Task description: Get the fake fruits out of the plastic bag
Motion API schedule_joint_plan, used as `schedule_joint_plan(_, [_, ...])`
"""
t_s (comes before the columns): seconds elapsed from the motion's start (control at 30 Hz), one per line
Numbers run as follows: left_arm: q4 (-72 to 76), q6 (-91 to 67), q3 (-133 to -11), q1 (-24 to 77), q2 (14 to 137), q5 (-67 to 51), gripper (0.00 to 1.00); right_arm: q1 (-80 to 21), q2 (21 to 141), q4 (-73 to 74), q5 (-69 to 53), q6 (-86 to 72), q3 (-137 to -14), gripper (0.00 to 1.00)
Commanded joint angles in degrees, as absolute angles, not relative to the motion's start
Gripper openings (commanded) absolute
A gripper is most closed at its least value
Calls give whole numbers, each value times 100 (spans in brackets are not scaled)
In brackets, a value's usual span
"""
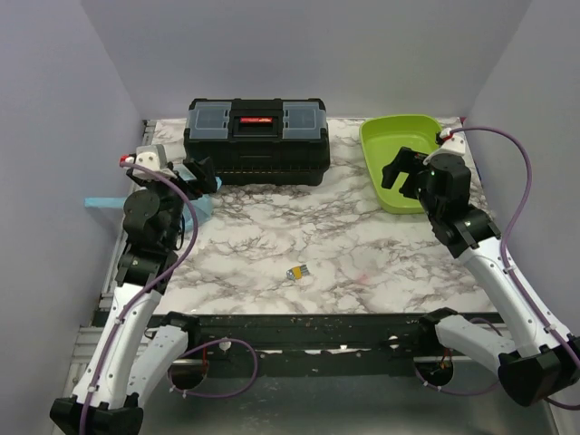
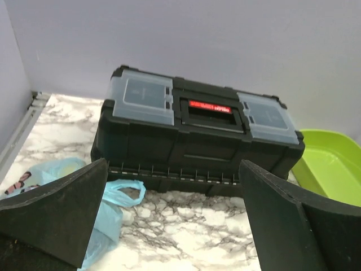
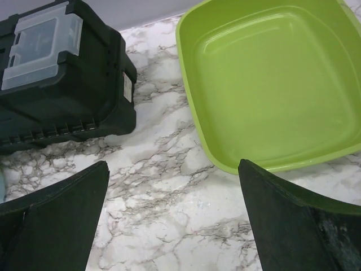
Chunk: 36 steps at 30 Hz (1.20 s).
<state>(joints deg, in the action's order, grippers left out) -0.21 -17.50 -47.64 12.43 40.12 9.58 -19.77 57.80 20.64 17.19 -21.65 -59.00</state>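
**Left gripper** (image 2: 173,165): jaws spread wide, nothing between them. It hangs off the left front corner of the toolbox (image 2: 197,132), facing its front wall.

**Right gripper** (image 3: 173,164): jaws likewise wide and empty. It hovers off the toolbox's right end, over the near rim of the lime-green tray (image 3: 271,84).

**Hazards, as judged:**
- You may pinch only one thin layer of film. The bag would then lift with its load inside, or tear.
- If you descend blind, you may close on a handle loop instead of a fruit.
- The toolbox wall stands close behind the bag. A forward reach could knock a finger against it or shove the bag under its lip.
- A glossy round fruit is likely to squirt out of flat pads.

**Plastic bag** (image 2: 110,197): light blue and crumpled, it lies on the marble just in front of the toolbox's left front corner. In the left wrist view it sits low and beside the left finger (image 2: 56,214), partly in view through the gap. It is well apart from the right gripper.

**Fake fruits**: none can be seen, so you must take them to be inside the bag.

**Small yellow-and-silver block** (image 1: 298,272): lies well in front of the toolbox, apart from both grippers.
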Motion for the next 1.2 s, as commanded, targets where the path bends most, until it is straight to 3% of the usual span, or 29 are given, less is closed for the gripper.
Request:
schedule_joint_plan(0.0, [-346, -1934, -4981, 1204, 4232, 1029, 99, -1985, 5774, 2125, 1824, -2304, -5964, 100])
schedule_joint_plan(0.5, [-562, -2494, -5004, 758, 4752, 1210, 99, -1986, 6178, 2322, 1522, -2545, -6196, 100])
schedule_joint_plan(1.0, [-1402, -4691, -5185, -810, 6392, 1164, 99, -1986, 5973, 2294, 1230, -2448, -6083, 100])
schedule_joint_plan(1.17, [-1905, -5354, -5496, -1522, 7272, 321, 96, -1982, 5914, 2303, 1225, -2406, -6039, 100])
